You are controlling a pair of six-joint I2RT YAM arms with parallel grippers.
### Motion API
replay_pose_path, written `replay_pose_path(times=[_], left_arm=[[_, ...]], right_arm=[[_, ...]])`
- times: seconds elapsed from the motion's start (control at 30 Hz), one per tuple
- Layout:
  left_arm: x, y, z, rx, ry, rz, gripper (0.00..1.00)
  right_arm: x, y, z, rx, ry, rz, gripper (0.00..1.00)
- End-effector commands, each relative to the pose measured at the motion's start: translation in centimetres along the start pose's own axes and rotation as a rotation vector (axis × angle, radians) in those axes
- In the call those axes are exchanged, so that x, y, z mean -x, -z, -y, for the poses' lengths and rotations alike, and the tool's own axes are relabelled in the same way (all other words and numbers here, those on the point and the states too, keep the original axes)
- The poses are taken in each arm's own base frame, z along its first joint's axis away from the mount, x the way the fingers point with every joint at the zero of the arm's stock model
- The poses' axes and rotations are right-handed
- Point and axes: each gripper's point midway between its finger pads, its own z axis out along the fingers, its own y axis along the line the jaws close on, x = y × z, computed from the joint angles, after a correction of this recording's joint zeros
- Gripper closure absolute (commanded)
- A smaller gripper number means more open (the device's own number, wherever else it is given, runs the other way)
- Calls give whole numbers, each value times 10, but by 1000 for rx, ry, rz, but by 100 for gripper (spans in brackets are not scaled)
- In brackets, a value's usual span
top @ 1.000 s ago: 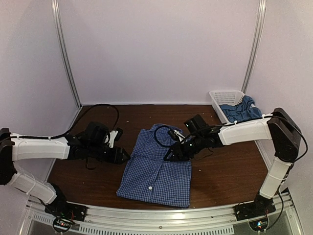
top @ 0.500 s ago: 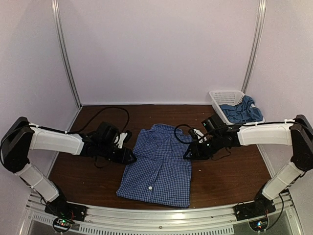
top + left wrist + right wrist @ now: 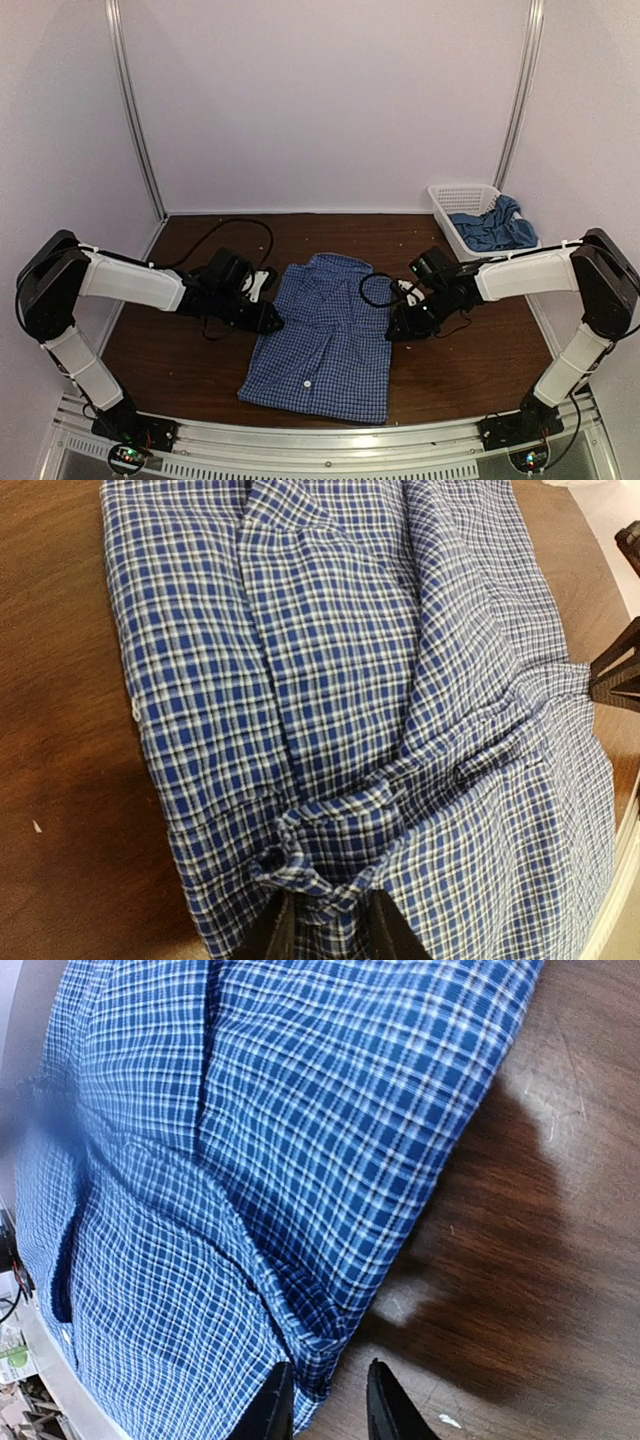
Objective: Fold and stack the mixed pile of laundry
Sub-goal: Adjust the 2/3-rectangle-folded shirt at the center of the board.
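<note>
Lying flat at the centre of the overhead view, the checked shirt (image 3: 325,345) is spread front-up on the brown table (image 3: 190,375). Its collar is turned toward the back wall and its hem toward the lower edge of the frame.

The left gripper (image 3: 272,322) is set low against the shirt's left edge, at about mid-height of the garment. In the left wrist view, a bunched fold of the checked cloth is seen between the two dark fingers (image 3: 272,935), which are still closing on it, at the bottom of the frame. Creases are drawn from that fold across the fabric.

The right gripper (image 3: 393,330) is placed at the opposite edge of the shirt, level with the left one. In the right wrist view, the folded edge of the shirt is seen between the fingers (image 3: 272,1405) at the bottom of the frame. Bare wood is visible beside the other finger, so it cannot be told whether the cloth is actually pinched there.

The teal t-shirt (image 3: 490,228) is heaped in the white lattice basket (image 3: 462,190) at the upper right, well apart from the checked shirt, with part of it draped over the basket's right rim.
</note>
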Motion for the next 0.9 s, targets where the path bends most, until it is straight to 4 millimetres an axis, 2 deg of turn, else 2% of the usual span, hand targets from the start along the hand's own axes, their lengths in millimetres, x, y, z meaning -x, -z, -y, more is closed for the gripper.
replay_pose_path(times=[0.0,0.1,0.2,0.23,0.33,0.47,0.57,0.63,0.87], left_arm=[[20,-1,10,-40,-33,49,79],[22,1,12,-48,-40,56,92],[25,4,14,-50,-47,66,100],[25,5,14,-48,-47,67,100],[25,6,13,-41,-46,66,100],[25,5,12,-39,-45,65,99],[24,3,12,-37,-44,59,99],[25,2,12,-37,-44,60,99],[25,2,13,-39,-53,59,100]], right_arm=[[14,2,-15,57,26,37,78],[16,2,-24,98,37,36,85],[18,2,-31,121,43,34,89],[17,2,-30,115,40,29,87],[16,6,-23,74,31,33,61],[9,9,-12,15,18,31,57],[1,5,-6,8,7,7,59],[-3,1,-6,20,5,-9,64],[-3,-5,-24,82,22,-22,82]])
